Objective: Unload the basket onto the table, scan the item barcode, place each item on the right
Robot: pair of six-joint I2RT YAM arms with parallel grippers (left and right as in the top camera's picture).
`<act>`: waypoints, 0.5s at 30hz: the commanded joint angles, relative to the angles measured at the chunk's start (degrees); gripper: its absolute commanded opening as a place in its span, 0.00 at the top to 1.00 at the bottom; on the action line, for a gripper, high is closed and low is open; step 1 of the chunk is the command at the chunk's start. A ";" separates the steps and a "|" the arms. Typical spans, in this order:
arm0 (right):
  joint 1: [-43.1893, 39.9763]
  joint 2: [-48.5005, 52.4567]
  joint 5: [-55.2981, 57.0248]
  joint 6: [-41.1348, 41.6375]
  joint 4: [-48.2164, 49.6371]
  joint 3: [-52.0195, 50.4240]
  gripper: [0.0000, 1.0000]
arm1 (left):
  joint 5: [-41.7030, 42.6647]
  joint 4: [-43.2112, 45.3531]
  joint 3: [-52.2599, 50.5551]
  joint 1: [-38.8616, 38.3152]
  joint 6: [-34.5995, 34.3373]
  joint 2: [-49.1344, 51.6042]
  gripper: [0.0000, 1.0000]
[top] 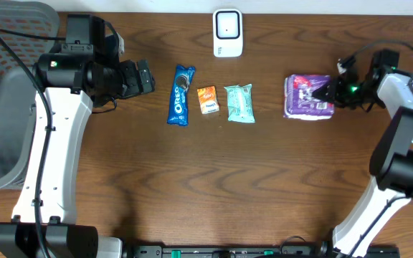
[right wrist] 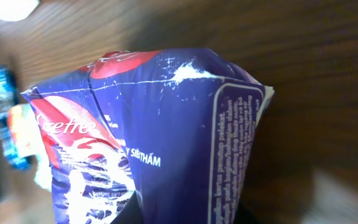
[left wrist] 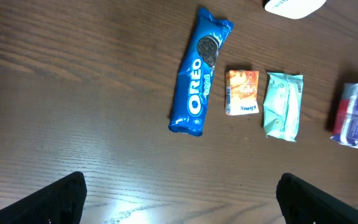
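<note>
A dark wooden table (top: 228,186) carries a row of goods, seen from overhead. The left arm stands at about 10 o'clock, the left gripper (top: 143,77) spread wide and holding nothing. The right arm reaches in from 3 o'clock, the right gripper (top: 333,90) at the near edge of the purple packet (top: 308,97). The packet fills the wrist view and hides the fingers, so whether they have closed on it cannot be told. The packet lies at 2 o'clock, well apart from the blue Oreo pack (top: 181,94), the mint-green packet (top: 239,102) and the small orange packet (top: 207,99) near centre. A white scanner (top: 228,32) sits at 12 o'clock. The purple packet looks light, soft and film-wrapped, likely slippery and prone to crumple. A pinch on its 3 o'clock end seems best, leaving the printed faces clear. No barcode is visible.
</note>
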 commanded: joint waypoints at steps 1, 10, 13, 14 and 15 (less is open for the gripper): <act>2.64 -9.88 17.35 4.83 -0.26 1.11 0.94 | -0.57 0.00 -0.15 0.11 0.72 0.13 0.02; 17.11 -18.56 73.64 13.68 -3.21 1.07 0.92 | -0.57 0.00 -0.15 0.11 0.72 0.13 0.02; 21.22 -16.13 87.38 17.31 -4.52 1.05 0.92 | -0.57 0.00 -0.15 0.11 0.72 0.13 0.02; 22.34 -15.04 89.92 17.57 -4.55 1.03 0.92 | -0.57 0.00 -0.15 0.11 0.72 0.13 0.02; 23.34 -13.79 91.60 17.57 -4.48 1.03 0.91 | -0.57 0.00 -0.15 0.11 0.72 0.13 0.02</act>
